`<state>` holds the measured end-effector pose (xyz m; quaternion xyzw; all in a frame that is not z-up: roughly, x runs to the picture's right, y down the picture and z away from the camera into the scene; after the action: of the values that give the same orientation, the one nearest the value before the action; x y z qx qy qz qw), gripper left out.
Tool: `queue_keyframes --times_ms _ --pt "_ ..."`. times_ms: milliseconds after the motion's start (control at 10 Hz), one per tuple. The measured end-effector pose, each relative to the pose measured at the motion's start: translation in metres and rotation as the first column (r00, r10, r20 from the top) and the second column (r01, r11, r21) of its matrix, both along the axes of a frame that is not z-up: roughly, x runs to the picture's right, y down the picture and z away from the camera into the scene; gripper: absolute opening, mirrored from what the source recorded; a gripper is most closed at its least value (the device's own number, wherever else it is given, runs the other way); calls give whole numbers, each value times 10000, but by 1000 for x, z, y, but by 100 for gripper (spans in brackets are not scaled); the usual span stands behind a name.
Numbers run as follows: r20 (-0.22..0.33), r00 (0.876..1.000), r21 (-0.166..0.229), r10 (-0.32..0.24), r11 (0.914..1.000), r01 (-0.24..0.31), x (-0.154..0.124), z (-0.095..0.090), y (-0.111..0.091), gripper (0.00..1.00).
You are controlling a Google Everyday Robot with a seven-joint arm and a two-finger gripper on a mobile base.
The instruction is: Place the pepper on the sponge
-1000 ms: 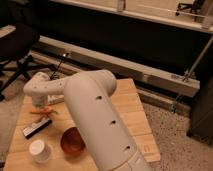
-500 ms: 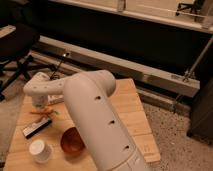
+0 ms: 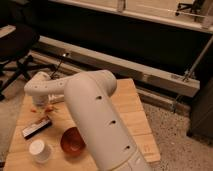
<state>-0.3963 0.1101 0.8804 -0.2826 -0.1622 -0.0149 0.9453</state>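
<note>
My fingers (image 3: 41,101) are low over the left side of the counter (image 3: 132,112), hidden beneath my wrist; whether they are open or closed, I cannot tell. The pepper (image 3: 47,108) shows orange-red just beside them. I cannot make out the sponge. Nearer the front: black-and-white block (image 3: 36,128), red bowl (image 3: 72,141), white cup (image 3: 39,150).

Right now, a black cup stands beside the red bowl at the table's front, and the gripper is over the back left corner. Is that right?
Not quite. The cup is white, not black, as the camera view shows. It stands beside the red bowl at the front of the table, and the gripper is over the back left corner.
</note>
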Motion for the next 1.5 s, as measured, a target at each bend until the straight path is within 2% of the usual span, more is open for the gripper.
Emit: queue_keyframes --times_ms 500,800,1100,1500 --pt "97 9997 -7 -208 9998 208 -11 -1 4 79" --pt "10 9996 -102 -290 9995 290 -12 4 8 78" --pt "-158 9993 -247 -342 9991 338 -7 13 12 56" --pt "-273 9986 -372 -446 9984 436 -5 17 13 55"
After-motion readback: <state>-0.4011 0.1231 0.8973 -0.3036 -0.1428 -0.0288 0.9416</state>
